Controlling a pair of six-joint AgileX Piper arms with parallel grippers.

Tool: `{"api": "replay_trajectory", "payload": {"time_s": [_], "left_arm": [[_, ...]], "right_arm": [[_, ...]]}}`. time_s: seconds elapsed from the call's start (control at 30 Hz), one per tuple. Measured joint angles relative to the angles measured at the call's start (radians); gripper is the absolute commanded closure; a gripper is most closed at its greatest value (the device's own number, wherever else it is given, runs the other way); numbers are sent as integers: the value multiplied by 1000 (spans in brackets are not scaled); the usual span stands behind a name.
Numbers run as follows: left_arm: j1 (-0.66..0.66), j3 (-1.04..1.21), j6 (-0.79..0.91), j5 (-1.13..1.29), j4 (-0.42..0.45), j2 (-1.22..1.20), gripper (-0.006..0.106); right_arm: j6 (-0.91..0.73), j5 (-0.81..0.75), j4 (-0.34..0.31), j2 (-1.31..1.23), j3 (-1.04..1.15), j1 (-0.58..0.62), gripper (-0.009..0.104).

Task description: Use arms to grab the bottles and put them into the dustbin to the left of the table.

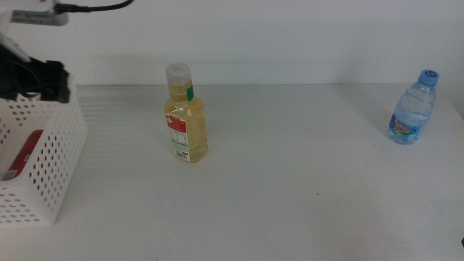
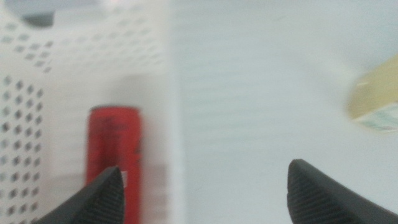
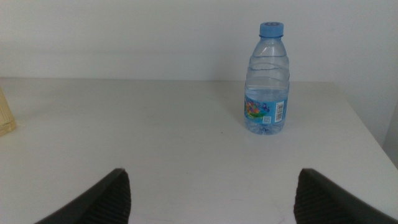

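Above the basket (image 1: 43, 156), left gripper (image 2: 202, 186) with jaws spread, nothing held; red can (image 2: 115, 155) lying inside. Right of the basket, yellow bottle (image 1: 186, 114) upright on the table (image 1: 290, 181); farther right, water bottle (image 3: 267, 81), faced by the released, empty right gripper (image 3: 211, 196).

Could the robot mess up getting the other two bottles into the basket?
Maybe. The yellow bottle stands tall, so a bump from the left gripper, now open above the dustbin, might tip it over. The water bottle stands near the table edge, so a nudge from the open right gripper could push it off.
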Motion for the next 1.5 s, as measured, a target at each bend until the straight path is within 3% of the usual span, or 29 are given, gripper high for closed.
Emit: {"api": "replay_trajectory", "payload": {"time_s": [0.5, 0.77, 1.07, 1.2, 1.5], "left_arm": [[-338, 558, -72, -597, 6, -333, 24], [-458, 874, -72, -1067, 8, -374, 24], [-474, 1106, -76, -1477, -7, -375, 18], [-474, 1131, -80, -1525, -43, -377, 13], [-474, 1134, -119, -1545, -27, -380, 13]], "right_arm": [[0, 0, 0, 0, 0, 0, 23], [0, 0, 0, 0, 0, 0, 23], [0, 0, 0, 0, 0, 0, 23], [0, 0, 0, 0, 0, 0, 23], [0, 0, 0, 0, 0, 0, 23]]}}
